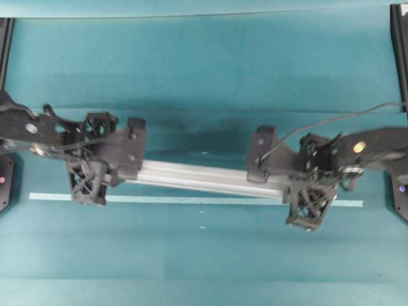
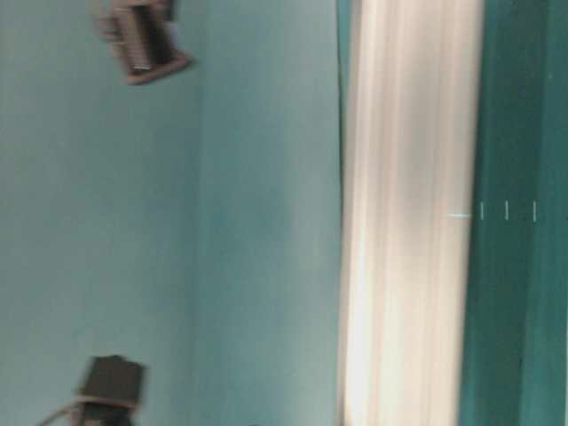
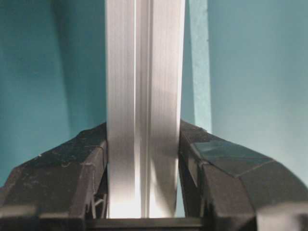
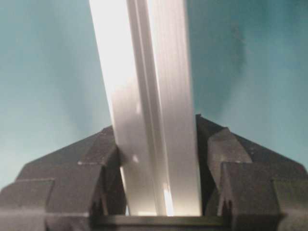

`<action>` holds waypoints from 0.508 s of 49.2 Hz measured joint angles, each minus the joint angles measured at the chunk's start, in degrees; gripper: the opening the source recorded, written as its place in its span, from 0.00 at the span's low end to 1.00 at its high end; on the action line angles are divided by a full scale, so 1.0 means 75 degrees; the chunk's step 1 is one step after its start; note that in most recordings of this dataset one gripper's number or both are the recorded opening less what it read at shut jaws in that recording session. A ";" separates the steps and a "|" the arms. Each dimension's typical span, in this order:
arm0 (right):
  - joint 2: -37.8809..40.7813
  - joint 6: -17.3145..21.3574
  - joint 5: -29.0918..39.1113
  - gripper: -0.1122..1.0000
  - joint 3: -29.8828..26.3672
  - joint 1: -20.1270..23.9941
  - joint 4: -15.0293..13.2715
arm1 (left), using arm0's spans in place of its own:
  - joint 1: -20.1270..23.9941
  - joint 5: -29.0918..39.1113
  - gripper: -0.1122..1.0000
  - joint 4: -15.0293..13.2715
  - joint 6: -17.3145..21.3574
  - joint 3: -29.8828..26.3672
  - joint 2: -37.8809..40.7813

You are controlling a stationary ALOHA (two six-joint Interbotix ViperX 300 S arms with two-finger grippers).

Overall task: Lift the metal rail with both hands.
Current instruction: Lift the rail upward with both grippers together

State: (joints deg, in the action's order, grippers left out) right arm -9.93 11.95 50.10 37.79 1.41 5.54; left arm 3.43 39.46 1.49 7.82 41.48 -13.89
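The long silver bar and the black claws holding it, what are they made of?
The bar looks like metal, likely aluminium: bright, shiny, with straight grooves along it. The left claw and right claw look like dull black plastic, matte with rough, scuffed edges. The table seems a smooth teal sheet, material unclear.

Teal table top (image 1: 204,70) filling the overhead view under even, soft light, with a thin pale tape strip (image 1: 191,199) running lengthwise across its nearer half, small white tick marks (image 1: 203,212) just beside that strip, and dark frame posts (image 1: 400,44) at the table's far corners.
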 measured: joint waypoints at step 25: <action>-0.1113 -0.0059 0.3328 0.45 -0.2262 -0.0270 -0.0281 | -0.0152 0.3457 0.38 0.0023 -0.0340 -0.2461 -0.0715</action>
State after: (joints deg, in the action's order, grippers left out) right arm -18.28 11.51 75.06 20.83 -0.62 3.43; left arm 2.29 65.39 1.67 5.27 23.03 -19.25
